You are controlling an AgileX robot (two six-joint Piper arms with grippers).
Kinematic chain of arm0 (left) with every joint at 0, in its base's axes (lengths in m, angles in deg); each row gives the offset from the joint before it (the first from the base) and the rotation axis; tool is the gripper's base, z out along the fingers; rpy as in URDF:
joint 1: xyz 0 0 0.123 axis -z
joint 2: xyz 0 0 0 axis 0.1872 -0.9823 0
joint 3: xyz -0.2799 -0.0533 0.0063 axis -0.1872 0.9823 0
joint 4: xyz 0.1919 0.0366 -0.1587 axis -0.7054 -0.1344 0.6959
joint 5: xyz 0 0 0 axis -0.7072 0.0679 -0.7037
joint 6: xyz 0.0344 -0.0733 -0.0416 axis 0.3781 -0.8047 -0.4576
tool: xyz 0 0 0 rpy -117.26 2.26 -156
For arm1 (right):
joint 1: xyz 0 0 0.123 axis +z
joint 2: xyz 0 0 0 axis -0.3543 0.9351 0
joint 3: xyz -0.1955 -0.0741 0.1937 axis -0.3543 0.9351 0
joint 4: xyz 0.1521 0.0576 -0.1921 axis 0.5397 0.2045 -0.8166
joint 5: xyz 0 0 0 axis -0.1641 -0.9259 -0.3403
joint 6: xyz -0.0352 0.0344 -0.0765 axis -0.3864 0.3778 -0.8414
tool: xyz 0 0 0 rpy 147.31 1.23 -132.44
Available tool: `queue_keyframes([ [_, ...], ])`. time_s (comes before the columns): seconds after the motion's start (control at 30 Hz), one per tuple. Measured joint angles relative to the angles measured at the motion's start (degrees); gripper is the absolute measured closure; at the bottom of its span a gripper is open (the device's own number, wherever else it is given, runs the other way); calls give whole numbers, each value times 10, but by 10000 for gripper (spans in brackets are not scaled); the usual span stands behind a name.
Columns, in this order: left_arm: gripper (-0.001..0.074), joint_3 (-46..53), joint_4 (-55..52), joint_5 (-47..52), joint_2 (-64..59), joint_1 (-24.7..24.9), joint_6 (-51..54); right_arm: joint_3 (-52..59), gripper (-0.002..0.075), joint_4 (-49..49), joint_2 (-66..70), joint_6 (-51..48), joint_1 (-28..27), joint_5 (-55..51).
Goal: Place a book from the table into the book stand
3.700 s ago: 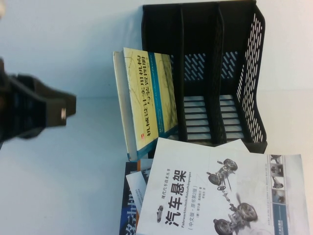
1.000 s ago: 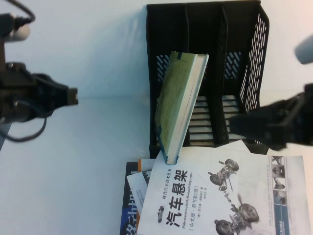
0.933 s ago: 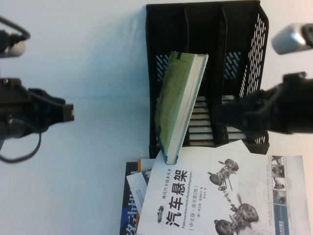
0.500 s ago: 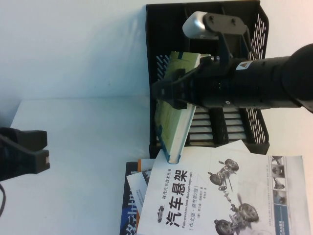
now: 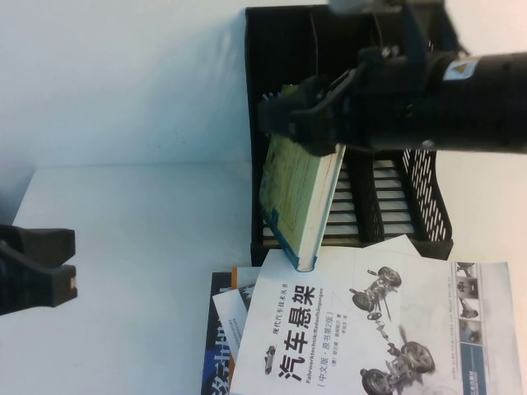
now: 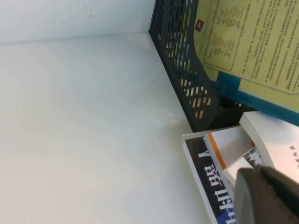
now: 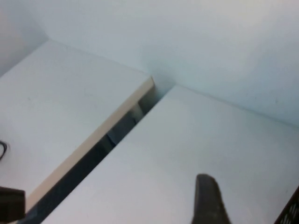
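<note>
The thick pale yellow-green book (image 5: pixel 298 193) is seen leaning tilted in the leftmost slot of the black perforated plastic book stand (image 5: pixel 424 177) on the white table (image 5: pixel 148 247). The right gripper (image 5: pixel 284 115) is placed at the book's twelve o'clock end; whether its fingers clamp it cannot be told. The left gripper (image 5: pixel 53 259) is parked at nine o'clock, fingers shut.

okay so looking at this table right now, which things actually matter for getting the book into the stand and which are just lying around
In the job: the book leaning in the book stand; the right gripper at the book's top; the table.
Lying about: the white car-parts book, the dark books beneath it; the left gripper, parked far left.
</note>
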Motion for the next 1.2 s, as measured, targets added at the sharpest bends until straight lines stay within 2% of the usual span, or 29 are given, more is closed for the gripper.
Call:
queue_keyframes([
  [0.13, 738, 0, 0, 0, 0, 0, 0, -4, 330, -117, -59, 112, 0, -11],
  [0.33, 738, 0, 9, 0, 0, 0, 0, -4, 336, -422, -48, 417, 1, -96],
  [0.43, 738, 0, 10, 1, 0, 0, 0, -4, 330, -484, -19, 477, 1, -100],
  [0.7, 738, 0, 10, 17, 0, 0, 11, -4, 253, -491, 59, 506, 4, -38],
  [0.8, 738, 0, 10, 28, 0, 0, 19, -6, 246, -491, 87, 509, 4, -15],
  [0.87, 738, 0, 10, 33, 0, 0, 25, -13, 294, -488, 104, 510, 4, -12],
  [0.93, 738, 0, 10, 36, 0, 0, 26, -22, 412, -484, 113, 510, 6, -19],
  [1.03, 738, 0, 10, 38, 0, 0, 28, -50, 506, -482, 116, 485, 9, -52],
  [1.2, 738, 0, 10, 35, 0, 0, 29, -141, 502, -483, 131, 434, 19, -166],
])
